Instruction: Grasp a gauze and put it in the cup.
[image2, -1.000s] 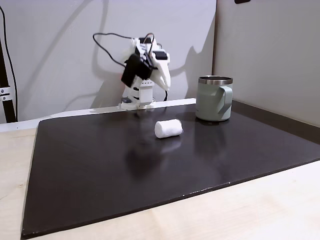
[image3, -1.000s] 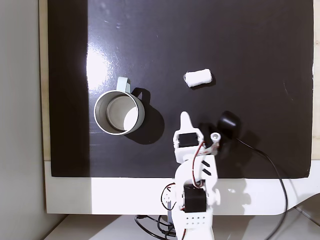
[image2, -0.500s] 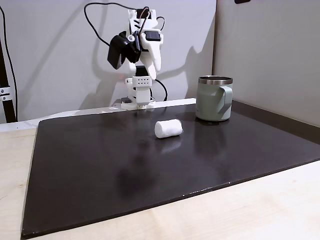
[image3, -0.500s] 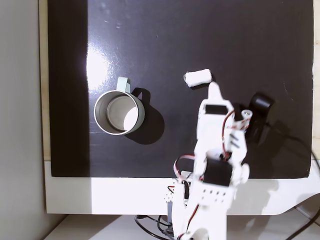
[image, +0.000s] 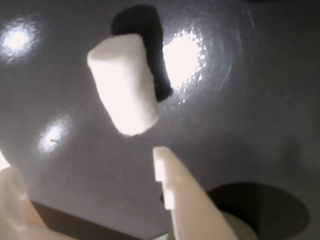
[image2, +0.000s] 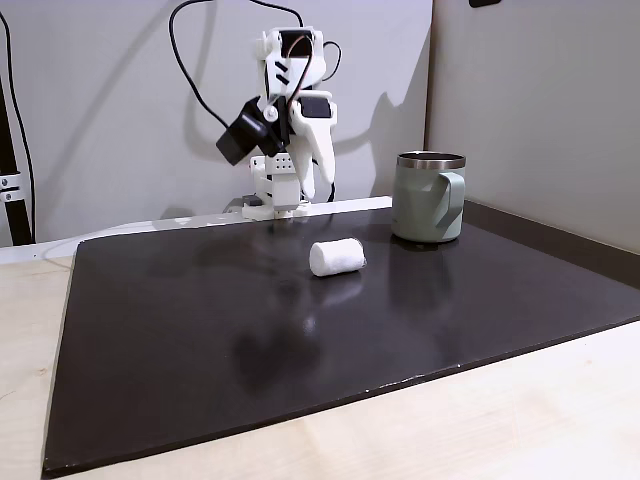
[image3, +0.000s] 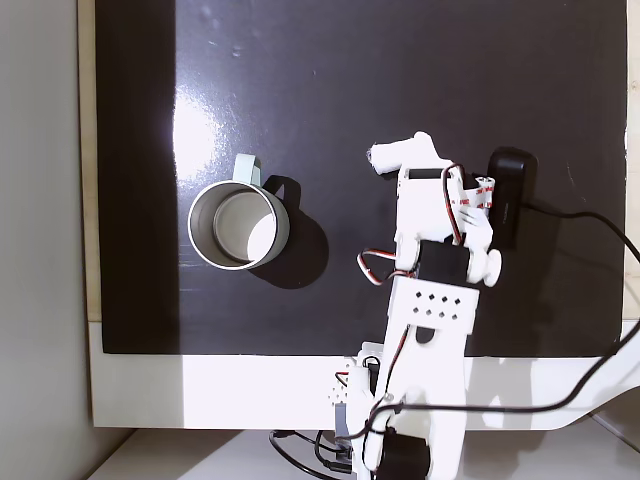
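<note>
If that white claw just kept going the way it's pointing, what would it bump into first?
Most likely the gauze. In the wrist view the gripper points down with the roll just ahead of its fingertip; it might graze past onto the black mat, since depth is unclear.

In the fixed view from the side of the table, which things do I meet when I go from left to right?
White robot arm with black camera → small white cylindrical gauze roll → pale sage-green metal mug.

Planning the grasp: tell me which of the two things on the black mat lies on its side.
The gauze, a small white roll lying flat; the green cup stands upright with its rim up.
</note>
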